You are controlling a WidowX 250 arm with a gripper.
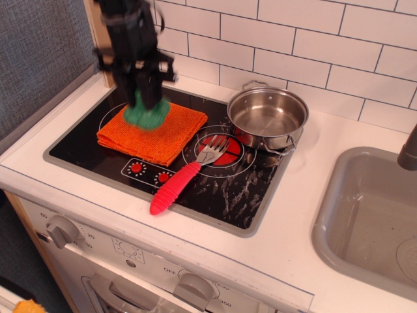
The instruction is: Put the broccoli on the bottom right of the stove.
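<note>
The green toy broccoli (pixel 146 115) is held in my black gripper (pixel 142 98), whose fingers are shut on its stem. It hangs at the back left of the stove, just above the orange cloth (pixel 152 131); the image is blurred there. The black stove (pixel 228 195) has a grey rim, white rings and a red burner circle. Its bottom right area is bare glossy black.
A steel pot (pixel 268 117) stands at the stove's back right. A fork with a red ribbed handle (pixel 176 188) lies across the middle front, tines on the red burner. A grey sink (pixel 365 222) is at the right. White tile wall behind.
</note>
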